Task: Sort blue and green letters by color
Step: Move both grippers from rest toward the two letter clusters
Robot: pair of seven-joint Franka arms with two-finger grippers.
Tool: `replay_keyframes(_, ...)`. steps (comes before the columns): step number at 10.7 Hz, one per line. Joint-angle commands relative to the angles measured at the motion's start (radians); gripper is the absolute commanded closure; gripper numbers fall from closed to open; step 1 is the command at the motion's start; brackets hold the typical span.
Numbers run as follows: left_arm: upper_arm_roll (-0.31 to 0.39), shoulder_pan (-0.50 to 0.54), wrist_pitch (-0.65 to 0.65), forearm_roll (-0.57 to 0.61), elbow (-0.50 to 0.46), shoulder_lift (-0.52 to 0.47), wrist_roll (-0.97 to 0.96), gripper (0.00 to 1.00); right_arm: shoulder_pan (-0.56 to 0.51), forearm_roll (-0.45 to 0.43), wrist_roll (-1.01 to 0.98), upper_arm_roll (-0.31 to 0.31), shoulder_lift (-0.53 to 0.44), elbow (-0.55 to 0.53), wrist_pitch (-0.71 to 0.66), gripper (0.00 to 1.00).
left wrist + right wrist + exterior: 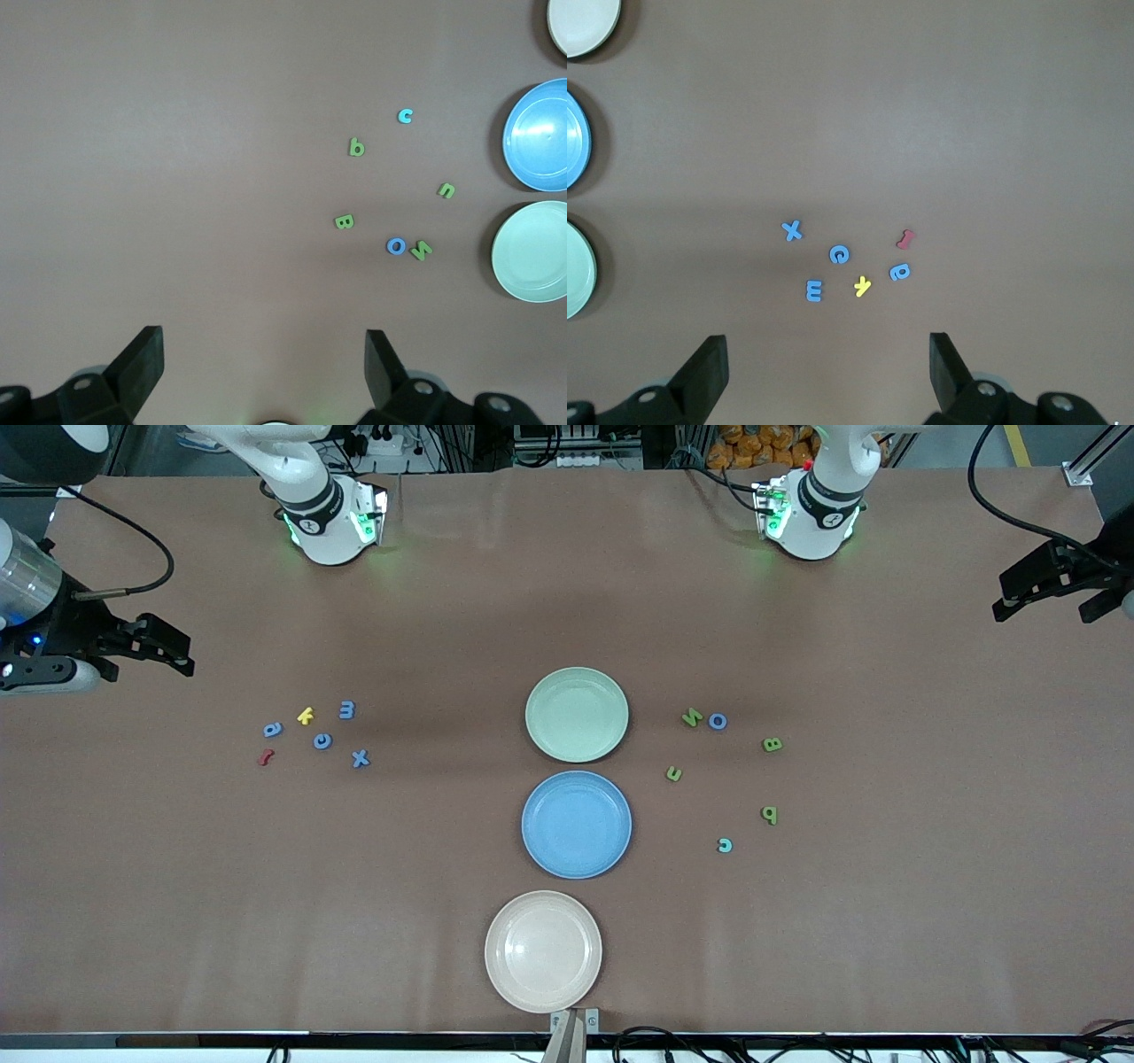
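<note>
Right gripper (pixel 146 646) raised over bare table at the right arm's end, fingers spread, holding nothing. Noted beside it: four blue letters, a (pixel 272 730), m (pixel 346 709), e (pixel 322 740), x (pixel 360 758), with one yellow y (pixel 306 715) and one red squiggle (pixel 265 757). Three plates mid-table: green plate (pixel 577 715), blue plate (pixel 577 824) nearer the camera, cream plate (pixel 543 950) nearest. Toward the left arm's end: four green letters, N (pixel 691 716), B (pixel 772 744), n (pixel 674 773), b (pixel 770 814); one blue o (pixel 718 721) close beside N; one teal c (pixel 725 845). Left gripper (pixel 1054 584) raised at that end, fingers apart, empty. Each wrist view limited to its own cluster; front view alone covering both.
</note>
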Motion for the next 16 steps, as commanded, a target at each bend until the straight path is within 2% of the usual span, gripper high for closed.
replay_keyframes(1,0.000,0.021,0.009,-0.023,-0.003,0.021,0.016,0.00,-0.003,0.017,-0.005,-0.010,-0.006,0.016,-0.001,0.00)
replay_keyframes(4,0.000,0.010,0.017,-0.022,-0.047,0.033,0.016,0.00,-0.018,0.020,-0.008,-0.010,-0.014,0.043,-0.016,0.00)
replay_keyframes(5,-0.005,0.004,0.065,-0.024,-0.084,0.035,0.007,0.00,-0.017,0.023,-0.008,-0.010,-0.016,0.043,-0.022,0.00)
replay_keyframes(7,-0.020,0.002,0.223,-0.024,-0.223,0.024,0.005,0.00,-0.017,0.024,-0.010,-0.006,-0.037,0.042,-0.039,0.00)
replay_keyframes(8,-0.020,-0.004,0.271,-0.024,-0.246,0.045,-0.001,0.00,-0.017,0.024,-0.010,-0.004,-0.040,0.043,-0.048,0.00)
replay_keyframes(12,-0.068,-0.021,0.320,-0.019,-0.244,0.153,-0.094,0.00,-0.014,0.049,-0.013,-0.001,-0.046,0.034,-0.048,0.00)
replay_keyframes(16,-0.098,-0.021,0.444,-0.013,-0.248,0.290,-0.094,0.00,-0.015,0.049,-0.013,-0.001,-0.043,-0.015,-0.029,0.00)
